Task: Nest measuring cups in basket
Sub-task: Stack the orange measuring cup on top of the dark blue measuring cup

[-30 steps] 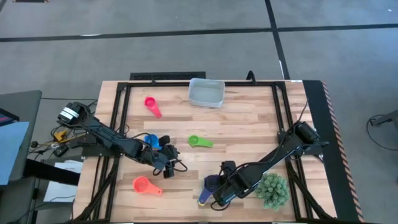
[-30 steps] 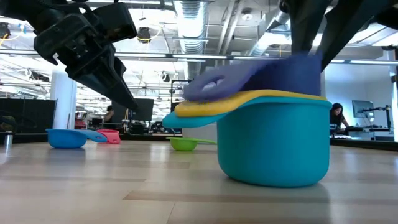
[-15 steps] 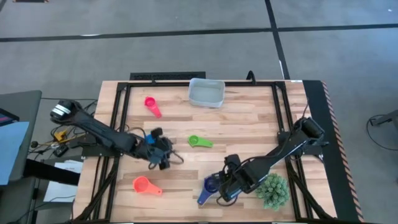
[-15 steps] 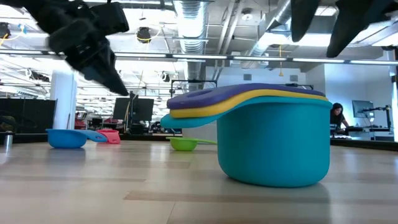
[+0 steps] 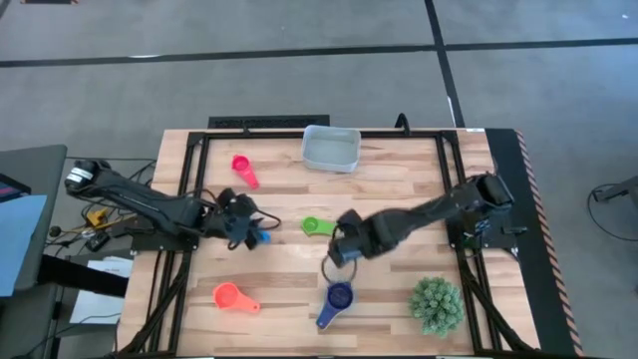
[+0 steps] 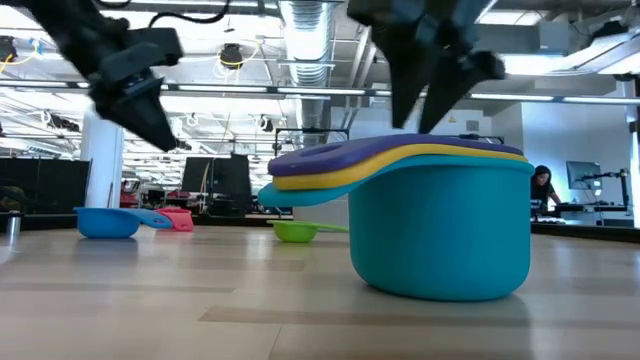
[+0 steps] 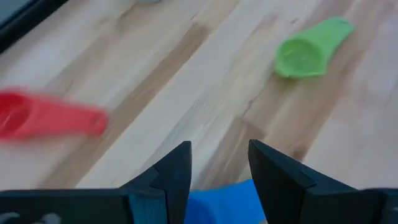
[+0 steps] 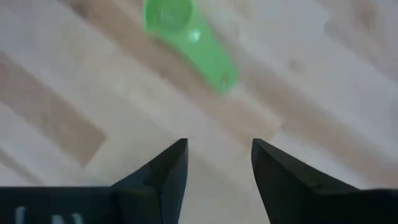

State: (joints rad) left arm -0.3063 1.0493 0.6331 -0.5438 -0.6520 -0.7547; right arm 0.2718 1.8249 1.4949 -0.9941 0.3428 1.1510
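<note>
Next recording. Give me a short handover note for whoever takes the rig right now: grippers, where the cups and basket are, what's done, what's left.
Right gripper: open, empty, above bare table near the green cup.
Left gripper: open, empty, over the blue cup, which lies on the table.
Nested stack at the table's front: purple in yellow in teal.
Loose: pink cup near the basket, orange-red cup front left, green and blue mid-table.
Basket at the back edge, nothing in it.
Left: nest the four loose cups and move everything into the basket.
</note>
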